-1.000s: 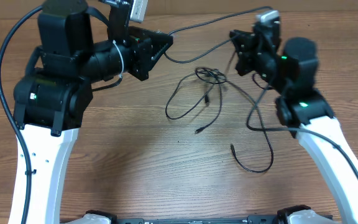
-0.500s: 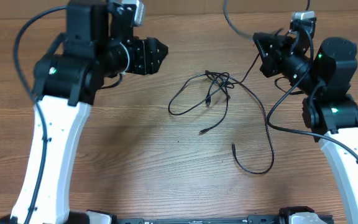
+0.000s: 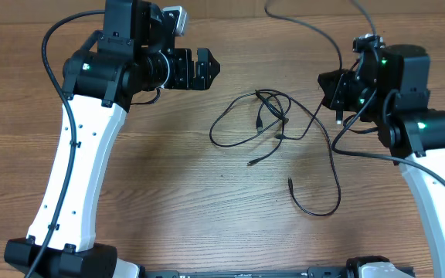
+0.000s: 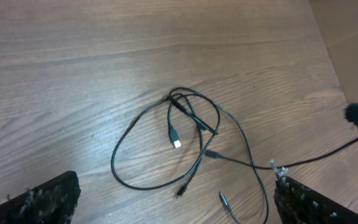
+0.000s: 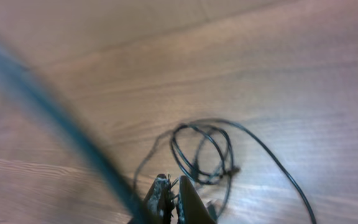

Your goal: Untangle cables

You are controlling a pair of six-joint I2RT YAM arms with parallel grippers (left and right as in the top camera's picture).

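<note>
- While working the cables [image 3: 273, 104], take the knot [image 4: 180, 99] as the reference: loops piled and crossed there, flat on the table [image 3: 168, 208]
- Just beside the knot, inside the big loop: a silver-tipped plug [image 4: 176, 144]
- Nearer the robot than the knot: one loose plug end [image 3: 250, 163], then another [image 3: 290, 182], apart from each other
- Right of the knot: right gripper [image 3: 329, 91], pinched shut on one strand of the cables, that strand lifted off the wood between knot and jaws
- Left of the knot and farther back, well apart: left gripper [image 3: 213, 67], spread wide, holding nothing
- Judged step: drawing the right gripper's strand free of the knot
- Keep the right pinch steady; keep pulling away from the knot, likely to slide the strand's plug end free
- Lower the wide jaws over a single strand at the knot's left edge, never over the pile; close only with one cord alone between them
- Draw leftward from the knot, low and slow; stop at any tightening of the loops
</note>
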